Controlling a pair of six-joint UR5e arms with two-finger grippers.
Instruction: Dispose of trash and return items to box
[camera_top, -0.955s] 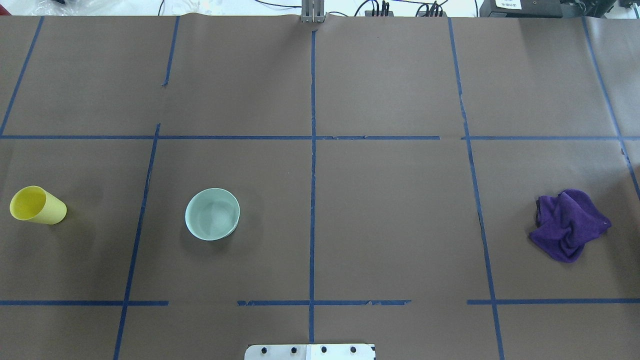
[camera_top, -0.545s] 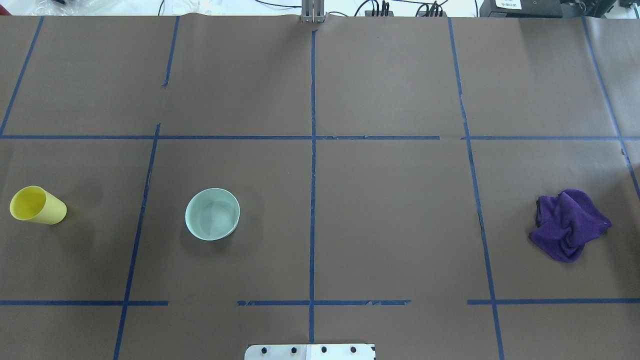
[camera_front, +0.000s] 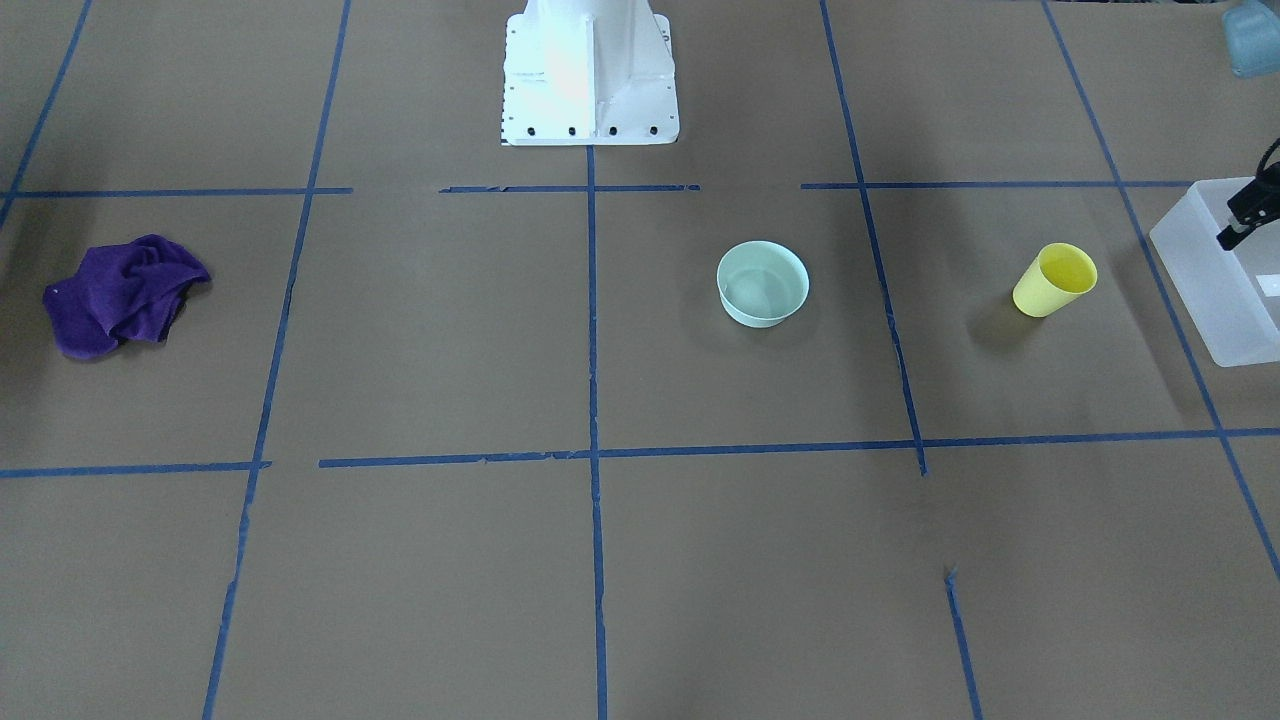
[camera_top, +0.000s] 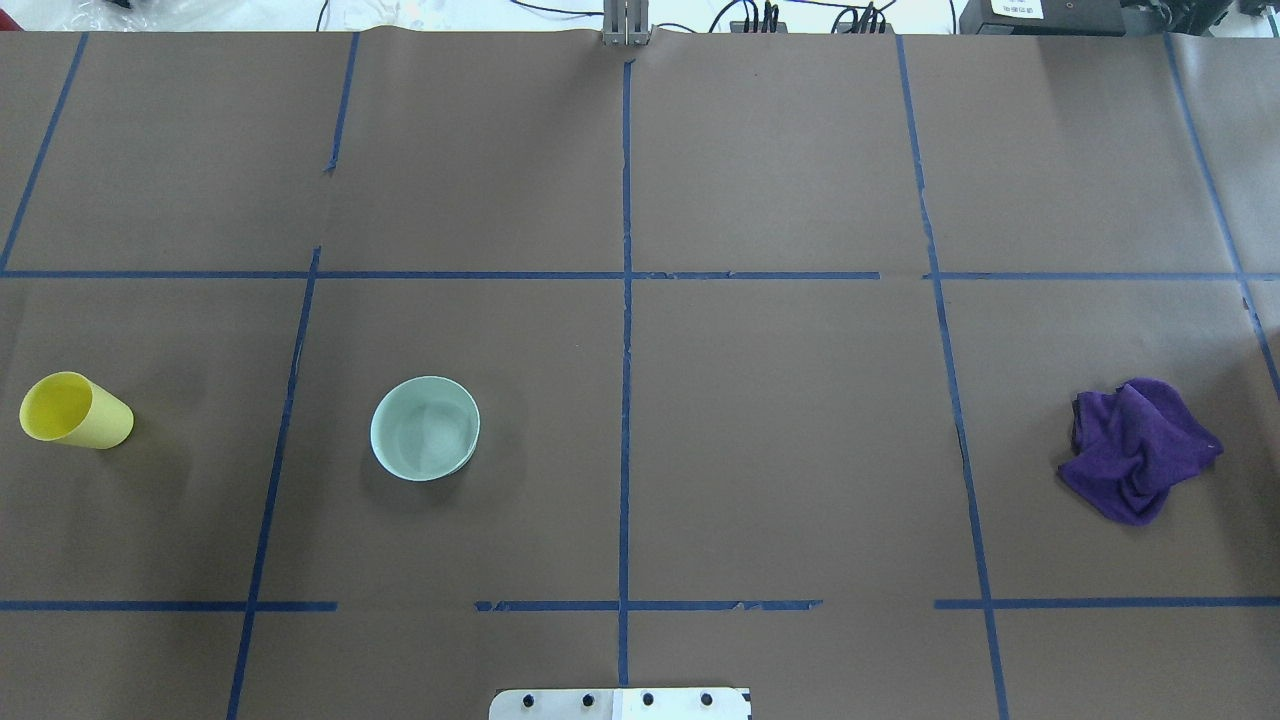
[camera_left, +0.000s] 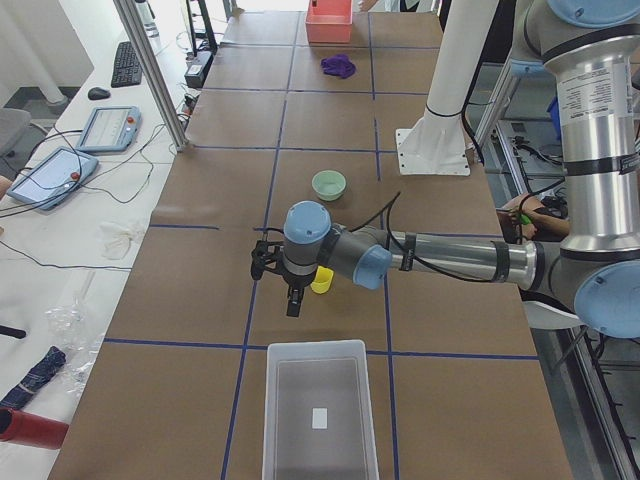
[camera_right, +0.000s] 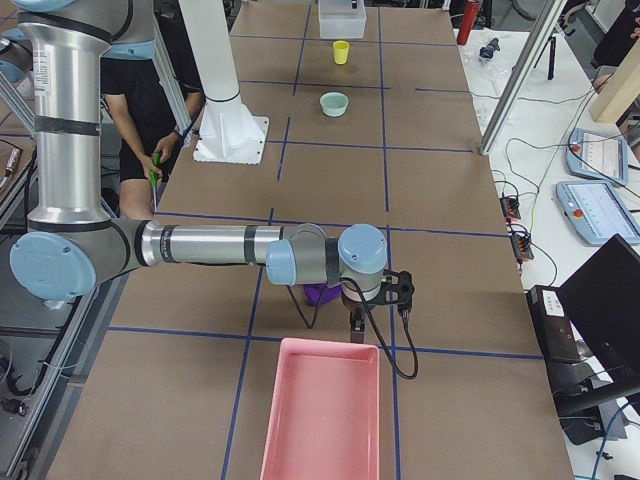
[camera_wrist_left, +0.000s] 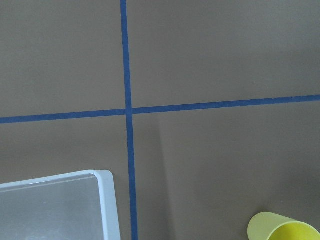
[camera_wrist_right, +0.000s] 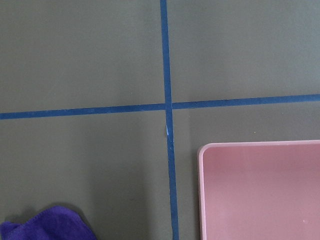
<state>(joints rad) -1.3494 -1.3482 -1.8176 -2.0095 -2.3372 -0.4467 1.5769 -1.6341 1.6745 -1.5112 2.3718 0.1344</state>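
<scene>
The yellow cup stands upright at the table's left; it also shows in the front view and the left wrist view. The translucent white box sits at the left end, past the cup. My left gripper hovers between cup and box, fingers pointing down; it is open. My right gripper hovers at the right end beside the purple cloth; it is open too.
A pale green bowl stands right of the cup. The crumpled purple cloth lies at the right. A pink tray sits at the right end, also in the right wrist view. The white robot base stands mid-table.
</scene>
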